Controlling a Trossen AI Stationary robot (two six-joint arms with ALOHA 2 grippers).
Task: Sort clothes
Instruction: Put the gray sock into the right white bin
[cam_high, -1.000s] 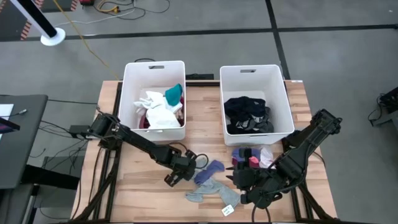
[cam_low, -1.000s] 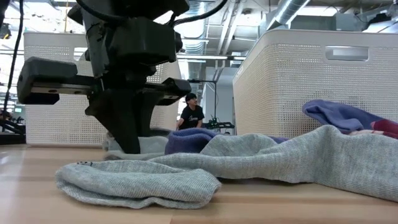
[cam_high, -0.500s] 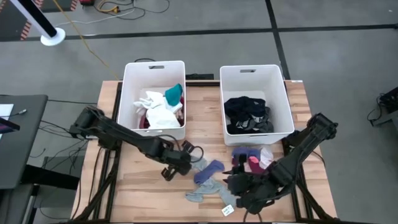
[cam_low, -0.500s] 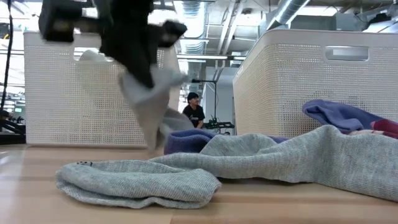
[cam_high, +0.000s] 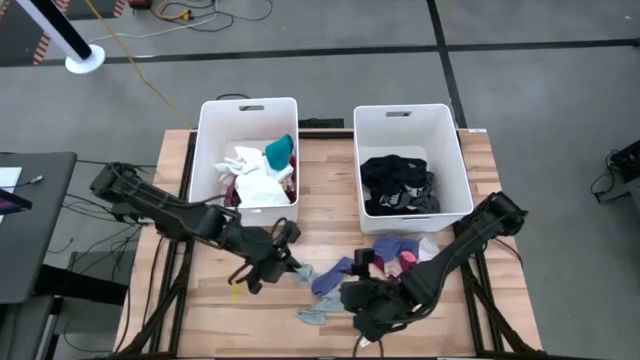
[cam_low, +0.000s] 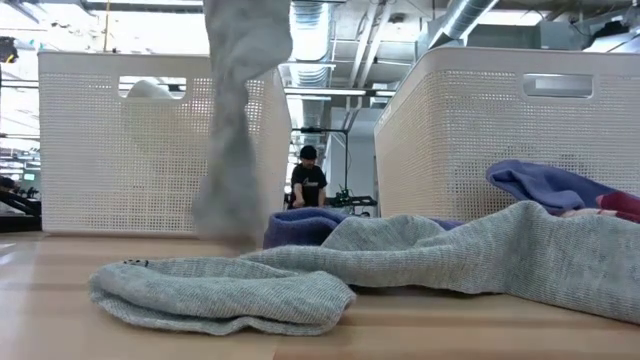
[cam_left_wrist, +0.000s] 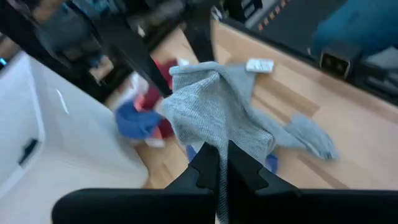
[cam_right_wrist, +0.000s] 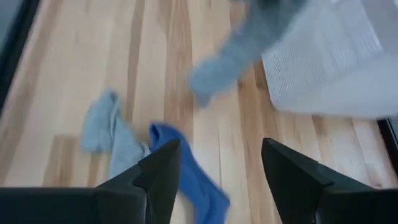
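Wooden table (cam_high: 220, 300) planks carry two white bins (cam_high: 248, 160) and loose clothes (cam_high: 335, 275) in front of them. A grey sock (cam_left_wrist: 214, 115) is pinched and lifted by the left gripper (cam_left_wrist: 217, 163). Over the clothes, the right gripper (cam_right_wrist: 217, 165) is spread, holding nothing.

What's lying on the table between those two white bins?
Nothing: in the high view, the gap between the left bin and the right bin is bare wood. The low view shows a person standing far behind that gap.

Grey sock (cam_left_wrist: 214, 115) now lifted off table (cam_high: 210, 290), left fingers (cam_left_wrist: 208, 168) clamped.
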